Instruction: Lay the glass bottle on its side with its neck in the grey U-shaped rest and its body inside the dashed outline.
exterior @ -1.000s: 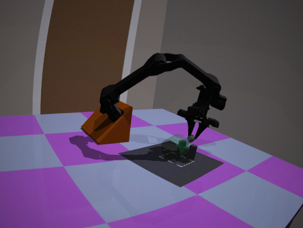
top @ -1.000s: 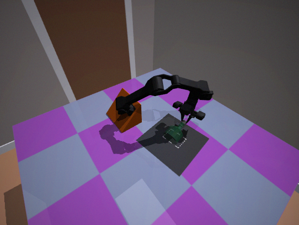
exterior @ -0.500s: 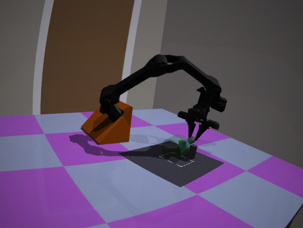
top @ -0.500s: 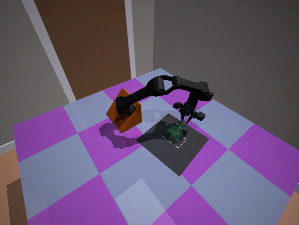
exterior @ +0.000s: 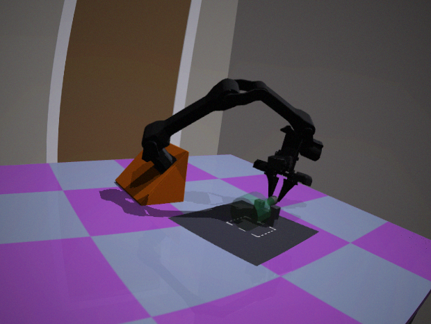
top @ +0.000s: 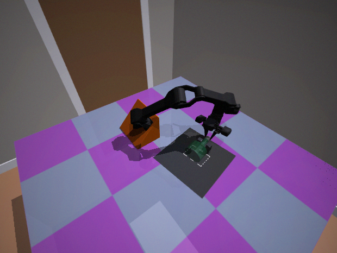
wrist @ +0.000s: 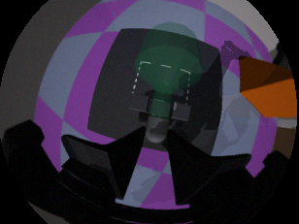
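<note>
Exterior view, left to right: orange base block [top: 154, 131] [exterior: 175, 186] [wrist: 269, 98], well apart from the bottle. Glass bottle [top: 196, 152] [exterior: 261, 210] [wrist: 167, 69] tipped onto its side, body extending left from below the gripper [top: 207, 138] [exterior: 274, 199] [wrist: 156, 131]; contact with the dark mat [top: 203, 182] [exterior: 257, 252] [wrist: 107, 96] unclear. Fingers partly apart, clamped on the neck. Grey rest [top: 208, 146] [exterior: 274, 213] [wrist: 182, 112] flanks the neck; seating unclear. Bare mat lies between dashed outline [top: 200, 165] [exterior: 258, 236] [wrist: 189, 73] and near mat corner.

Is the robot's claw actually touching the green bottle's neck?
Touching. The wrist view shows the neck between the two fingertips of the claw, one tip against each side.
</note>
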Robot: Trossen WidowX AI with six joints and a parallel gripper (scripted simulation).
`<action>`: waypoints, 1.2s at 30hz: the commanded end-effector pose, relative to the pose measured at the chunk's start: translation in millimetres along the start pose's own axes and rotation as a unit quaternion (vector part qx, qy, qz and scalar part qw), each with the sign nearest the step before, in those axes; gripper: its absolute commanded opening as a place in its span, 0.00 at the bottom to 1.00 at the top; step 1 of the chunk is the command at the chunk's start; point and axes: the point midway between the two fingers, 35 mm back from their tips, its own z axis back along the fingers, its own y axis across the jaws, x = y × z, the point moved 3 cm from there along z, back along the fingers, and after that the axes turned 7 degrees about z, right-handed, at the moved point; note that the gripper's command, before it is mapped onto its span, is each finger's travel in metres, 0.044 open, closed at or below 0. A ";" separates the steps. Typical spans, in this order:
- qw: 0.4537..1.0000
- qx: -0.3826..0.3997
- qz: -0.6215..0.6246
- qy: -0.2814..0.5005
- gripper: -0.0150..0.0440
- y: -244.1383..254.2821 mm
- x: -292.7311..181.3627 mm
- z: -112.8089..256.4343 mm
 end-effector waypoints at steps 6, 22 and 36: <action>1.000 0.000 0.000 0.000 0.45 1.0 0.9 -1.5; 1.000 0.001 -0.004 0.003 0.45 0.8 0.4 -4.2; 1.000 0.003 -0.007 0.007 0.45 0.4 0.2 -6.4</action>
